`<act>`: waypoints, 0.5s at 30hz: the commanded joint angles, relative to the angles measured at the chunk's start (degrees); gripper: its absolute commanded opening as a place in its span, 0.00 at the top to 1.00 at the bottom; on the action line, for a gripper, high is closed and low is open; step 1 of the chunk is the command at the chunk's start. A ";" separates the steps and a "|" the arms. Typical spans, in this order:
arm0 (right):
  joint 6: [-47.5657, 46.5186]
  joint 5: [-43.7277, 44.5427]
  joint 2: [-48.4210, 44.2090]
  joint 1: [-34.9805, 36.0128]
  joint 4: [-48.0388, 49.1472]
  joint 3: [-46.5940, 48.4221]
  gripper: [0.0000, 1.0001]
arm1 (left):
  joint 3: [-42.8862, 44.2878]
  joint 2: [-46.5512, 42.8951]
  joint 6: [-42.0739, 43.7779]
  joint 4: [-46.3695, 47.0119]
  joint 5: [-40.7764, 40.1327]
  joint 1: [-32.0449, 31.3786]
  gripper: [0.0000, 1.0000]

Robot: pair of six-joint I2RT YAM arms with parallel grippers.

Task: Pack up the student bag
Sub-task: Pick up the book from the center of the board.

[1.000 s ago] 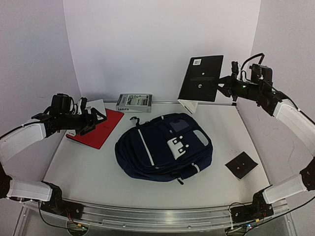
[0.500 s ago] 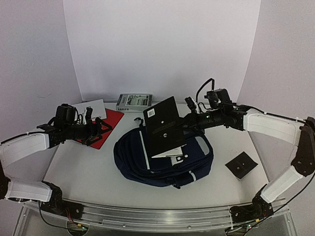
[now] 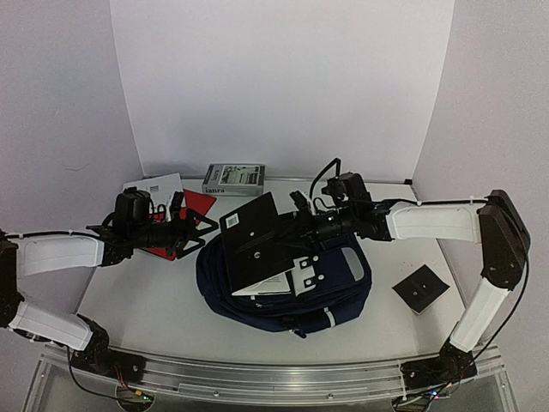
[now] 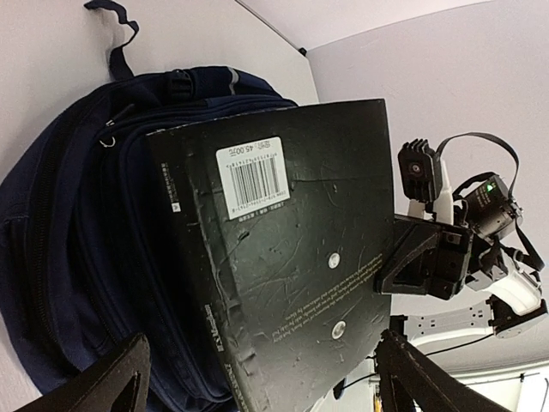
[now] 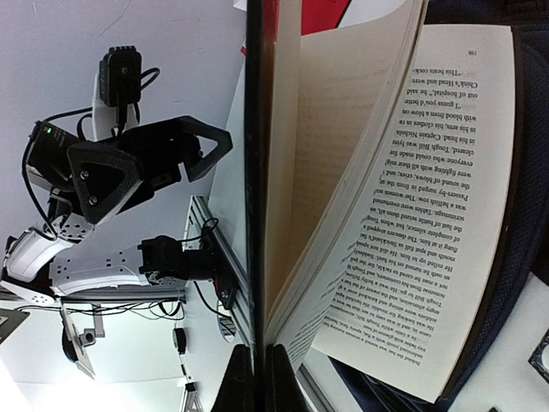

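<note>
A: Zero items packed so far?
B: Looks that way. Student bag (image 3: 257, 305) lies flat mid-table. Right gripper (image 3: 300, 225) pinches the black book (image 3: 257, 240) by its cover, pages hanging open, just above the bag.
A: Left gripper (image 3: 184, 230)?
B: Fingers spread, empty, at the bag's left edge. Red book (image 3: 199, 204), grey book (image 3: 233, 178) and black square (image 3: 420, 289) lie outside the bag. Can't tell if the zip's open.

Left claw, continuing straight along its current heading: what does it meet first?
Most likely the black book, held tilted over the student bag by the right claw. Depth is unclear; the left claw might brush the bag's side first.
</note>
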 commanded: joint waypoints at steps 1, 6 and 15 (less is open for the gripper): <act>1.94 -4.37 -0.94 0.65 13.09 4.38 1.00 | -0.15 2.51 -3.25 9.65 2.70 -0.53 0.09; 3.61 -5.12 -1.75 0.66 16.42 3.31 1.00 | 0.49 3.51 -3.97 11.44 4.04 -1.04 0.10; 7.81 -6.87 -2.39 0.74 23.81 1.18 1.00 | -0.05 6.71 -7.70 20.00 8.02 -2.69 0.22</act>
